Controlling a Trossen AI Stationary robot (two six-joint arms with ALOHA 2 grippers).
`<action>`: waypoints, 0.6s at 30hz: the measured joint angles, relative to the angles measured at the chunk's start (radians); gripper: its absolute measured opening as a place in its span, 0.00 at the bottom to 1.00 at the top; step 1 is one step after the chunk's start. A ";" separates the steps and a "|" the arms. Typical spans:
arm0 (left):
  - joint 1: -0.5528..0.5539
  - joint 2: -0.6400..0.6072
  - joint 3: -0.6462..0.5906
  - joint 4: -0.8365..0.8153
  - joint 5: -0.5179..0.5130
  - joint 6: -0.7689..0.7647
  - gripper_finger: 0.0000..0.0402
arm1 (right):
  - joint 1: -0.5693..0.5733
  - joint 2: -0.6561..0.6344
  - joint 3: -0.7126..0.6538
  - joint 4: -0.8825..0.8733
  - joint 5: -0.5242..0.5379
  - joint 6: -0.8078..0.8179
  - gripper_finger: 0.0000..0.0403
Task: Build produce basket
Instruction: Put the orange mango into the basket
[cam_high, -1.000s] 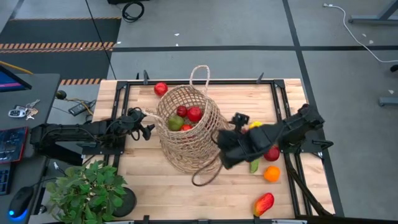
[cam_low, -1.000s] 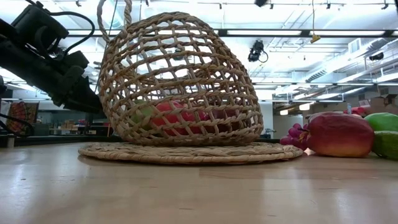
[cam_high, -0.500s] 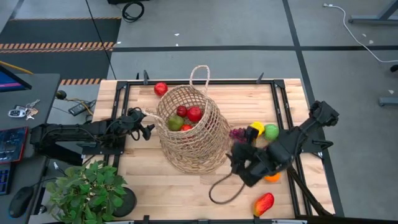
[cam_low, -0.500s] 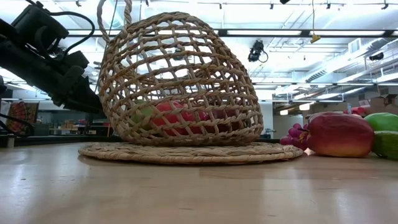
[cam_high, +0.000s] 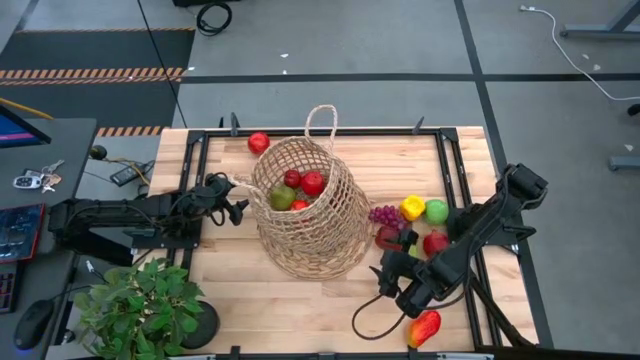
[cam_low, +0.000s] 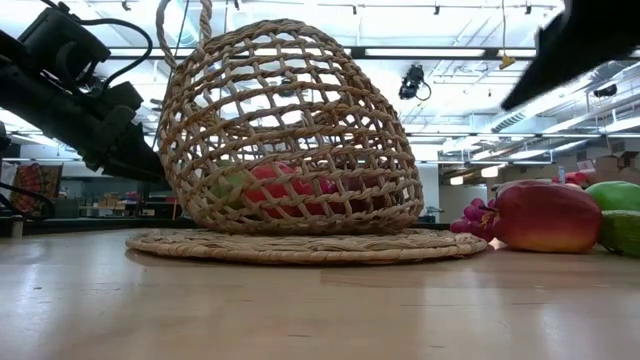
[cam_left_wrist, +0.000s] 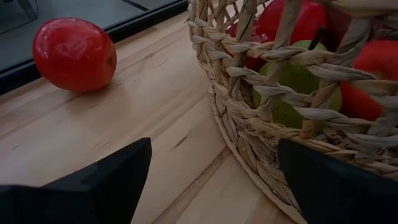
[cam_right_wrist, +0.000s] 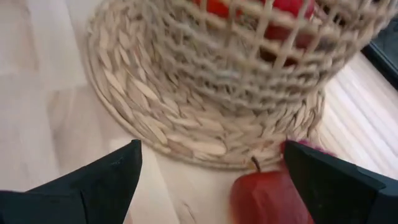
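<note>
While the left gripper (cam_high: 238, 205) waits spread beside the wicker basket (cam_high: 305, 215), red apples (cam_high: 312, 183) and a green fruit (cam_high: 282, 198) lie inside; grapes (cam_high: 383, 213), yellow pepper (cam_high: 412, 207) sit right; right gripper (cam_high: 388, 272) hangs open, empty.

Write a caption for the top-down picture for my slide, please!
Wicker basket holding fruit, more produce beside it, right tool open nearby.
</note>
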 joint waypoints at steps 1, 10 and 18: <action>0.000 0.000 0.000 0.000 0.000 0.000 0.89 | -0.002 0.000 -0.012 -0.012 -0.013 0.011 0.98; 0.000 0.000 0.000 0.000 0.000 0.000 0.89 | 0.023 0.000 -0.019 -0.123 -0.062 0.158 0.98; 0.000 0.000 0.000 0.000 0.000 0.000 0.89 | 0.086 0.000 -0.008 0.017 -0.292 0.157 0.98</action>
